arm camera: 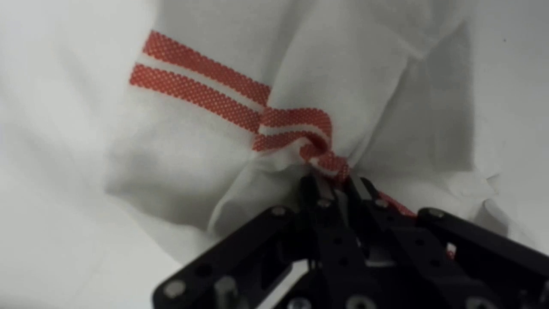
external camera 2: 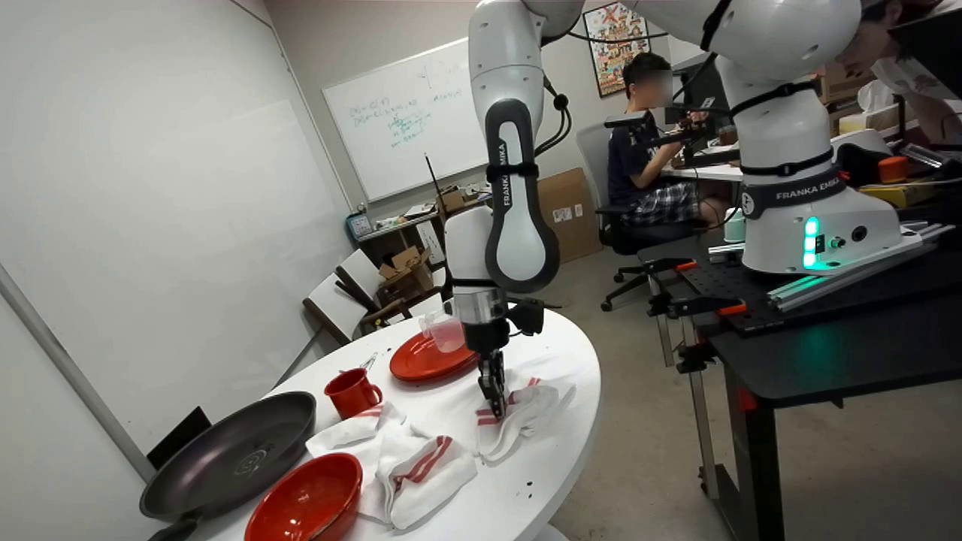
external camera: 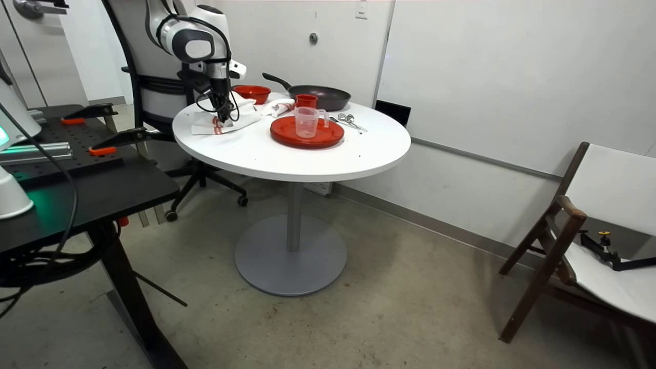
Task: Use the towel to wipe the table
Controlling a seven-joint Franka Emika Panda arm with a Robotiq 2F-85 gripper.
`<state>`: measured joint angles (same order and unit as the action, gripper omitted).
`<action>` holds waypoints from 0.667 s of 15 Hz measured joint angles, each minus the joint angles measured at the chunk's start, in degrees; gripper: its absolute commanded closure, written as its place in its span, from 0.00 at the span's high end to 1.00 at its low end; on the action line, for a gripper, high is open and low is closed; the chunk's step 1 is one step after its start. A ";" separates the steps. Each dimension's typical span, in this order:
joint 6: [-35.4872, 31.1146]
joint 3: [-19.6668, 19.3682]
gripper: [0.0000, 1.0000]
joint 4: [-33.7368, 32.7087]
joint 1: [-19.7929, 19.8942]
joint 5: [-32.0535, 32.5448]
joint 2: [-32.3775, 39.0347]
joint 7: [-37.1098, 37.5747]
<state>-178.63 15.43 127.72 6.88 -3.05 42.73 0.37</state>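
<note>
A white towel with red stripes lies crumpled on the round white table [external camera: 246,156]; it shows in both exterior views, as the held towel [external camera: 246,121] and the same towel [external camera 2: 530,418]. My gripper [external camera 2: 496,409] points down at it, and its fingertips pinch a bunched fold at the red stripes. In the wrist view the gripper [arm camera: 334,184] has a narrow gap filled by the towel [arm camera: 201,86]. The towel spreads out on the tabletop around the fingers. A few dark specks [external camera 2: 529,488] lie on the table near the towel.
Another striped towel [external camera 2: 421,473] lies beside the held one. A red bowl [external camera 2: 308,500], black pan [external camera 2: 233,454], red mug [external camera 2: 352,392], red plates [external camera: 284,136] with a clear measuring cup [external camera: 306,123], and metal utensils [external camera: 351,121] also stand on the table.
</note>
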 measured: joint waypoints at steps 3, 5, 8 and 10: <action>-0.55 1.65 0.03 -3.05 1.00 0.00 2.10 0.00; -0.70 2.20 0.03 -4.92 1.33 0.00 3.26 -0.01; -0.76 2.63 0.03 -7.18 1.53 0.05 4.60 -0.18; -0.74 2.36 0.03 -8.03 1.48 0.35 4.95 -0.86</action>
<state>-179.37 17.79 119.69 8.36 -2.70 47.68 -0.49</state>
